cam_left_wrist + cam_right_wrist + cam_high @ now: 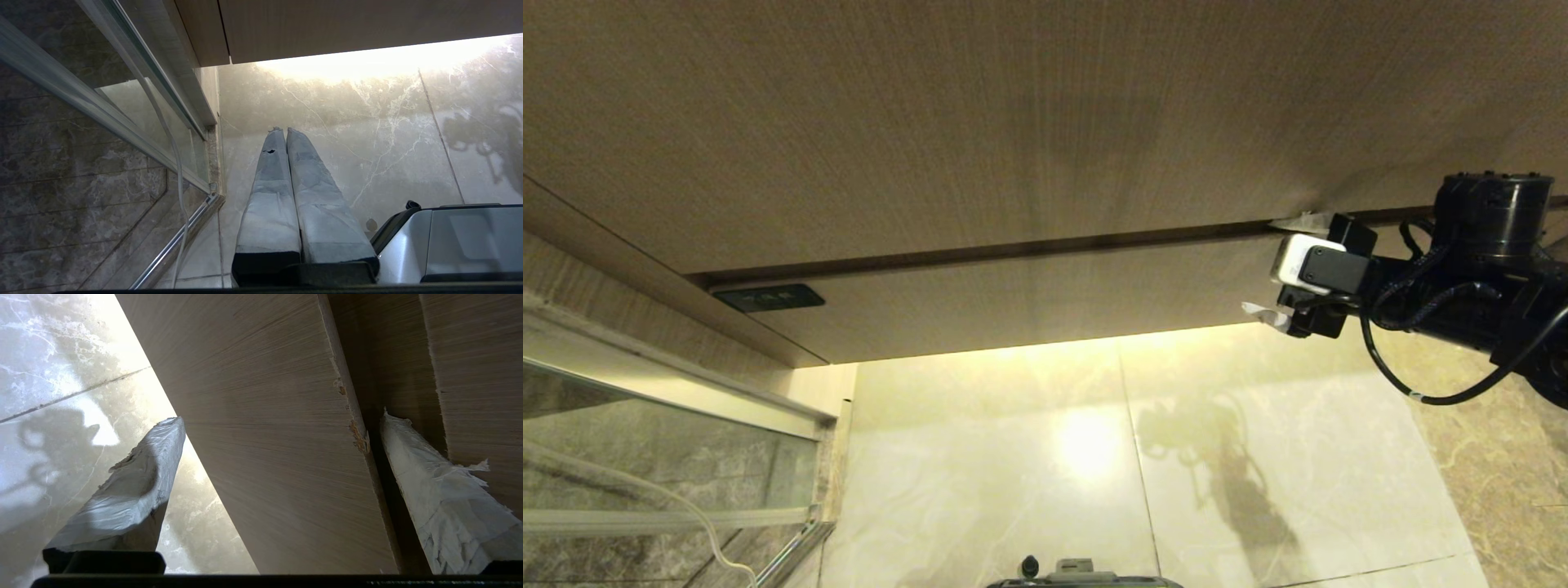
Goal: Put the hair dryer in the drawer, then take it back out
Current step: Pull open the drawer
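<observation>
Marble floor (1013, 457) beneath wood-grain vanity | drawer (1029, 302) closed at centre | my right gripper (1278, 269), 3 o'clock, jaws apart astride its front | left gripper (282, 132) jaws together | hair dryer unseen

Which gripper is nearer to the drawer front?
The right gripper: its open fingers straddle the drawer front, one in the gap above. The left gripper hangs apart, shut, over the floor.
</observation>
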{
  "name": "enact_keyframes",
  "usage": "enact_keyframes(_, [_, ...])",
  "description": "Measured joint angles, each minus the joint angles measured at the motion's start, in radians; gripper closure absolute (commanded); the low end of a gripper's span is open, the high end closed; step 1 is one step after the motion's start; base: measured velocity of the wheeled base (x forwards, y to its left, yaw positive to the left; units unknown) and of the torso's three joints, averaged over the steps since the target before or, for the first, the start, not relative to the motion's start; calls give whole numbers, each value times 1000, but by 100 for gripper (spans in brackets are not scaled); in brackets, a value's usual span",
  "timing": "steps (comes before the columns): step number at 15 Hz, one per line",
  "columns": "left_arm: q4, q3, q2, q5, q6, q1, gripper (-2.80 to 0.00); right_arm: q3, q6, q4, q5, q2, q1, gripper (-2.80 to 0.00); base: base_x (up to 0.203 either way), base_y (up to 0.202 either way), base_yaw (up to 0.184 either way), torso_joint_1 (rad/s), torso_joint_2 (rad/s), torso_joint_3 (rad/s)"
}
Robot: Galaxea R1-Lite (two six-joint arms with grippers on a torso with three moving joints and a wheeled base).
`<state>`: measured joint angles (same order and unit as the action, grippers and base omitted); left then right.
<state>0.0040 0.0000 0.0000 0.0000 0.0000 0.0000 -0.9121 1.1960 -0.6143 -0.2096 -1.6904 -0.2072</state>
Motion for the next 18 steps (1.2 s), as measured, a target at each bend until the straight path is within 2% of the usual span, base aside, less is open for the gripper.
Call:
enact_keyframes(3, [0,0,0,0,0,0,0,-3,2,11,9,-15,2,-280,0,0,0,0,0,0])
enact_keyframes(10, [0,-1,0,0,0,0,0,30,3,236,55,23,24,-280,0,0,0,0,0,0])
enact_keyframes(16, [-1,0,0,0,0,0,0,95,-1,350,69,75,40,-280,0,0,0,0,0,0])
enact_keyframes(18, [0,0,0,0,0,0,0,100,-2,351,75,85,42,-280,0,0,0,0,0,0])
